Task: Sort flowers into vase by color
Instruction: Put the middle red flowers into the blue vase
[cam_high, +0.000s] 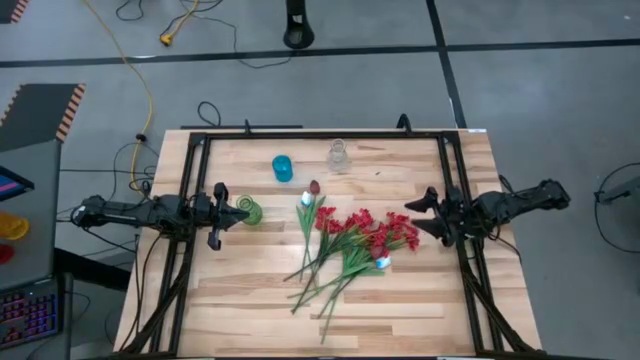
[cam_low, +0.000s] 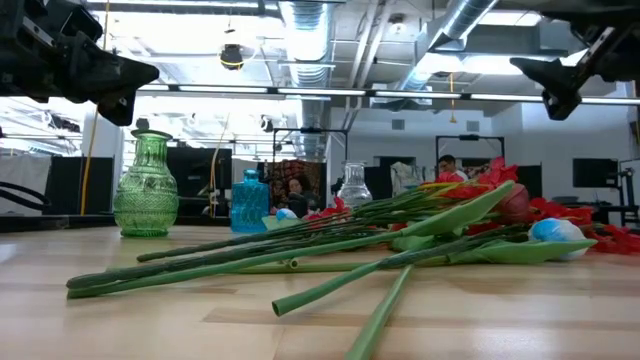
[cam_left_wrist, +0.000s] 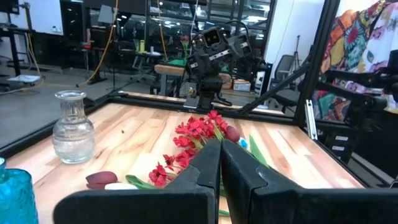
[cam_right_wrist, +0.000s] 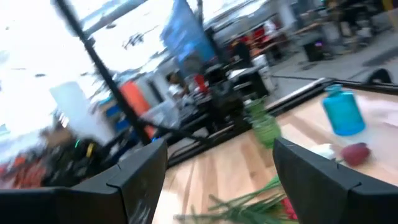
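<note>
A bundle of flowers (cam_high: 350, 245) lies flat on the wooden table's middle. It has red blossoms (cam_high: 372, 232), a maroon tulip (cam_high: 314, 187) and a white tulip (cam_high: 305, 199), with the green stems (cam_low: 300, 255) pointing to the near left. A green vase (cam_high: 250, 211), a blue vase (cam_high: 283, 168) and a clear vase (cam_high: 339, 156) stand upright to the left and far side of the bundle. My left gripper (cam_high: 236, 211) hovers shut and level above the green vase (cam_low: 147, 185). My right gripper (cam_high: 418, 215) hangs open in the air to the right of the red blossoms, with nothing between its fingers (cam_right_wrist: 143, 177).
A black frame (cam_high: 195, 180) runs along the table's left, far and right sides. Bare board (cam_high: 400, 315) lies on the near side of the flowers. In the low view a person (cam_low: 447, 165) shows in the room behind the table.
</note>
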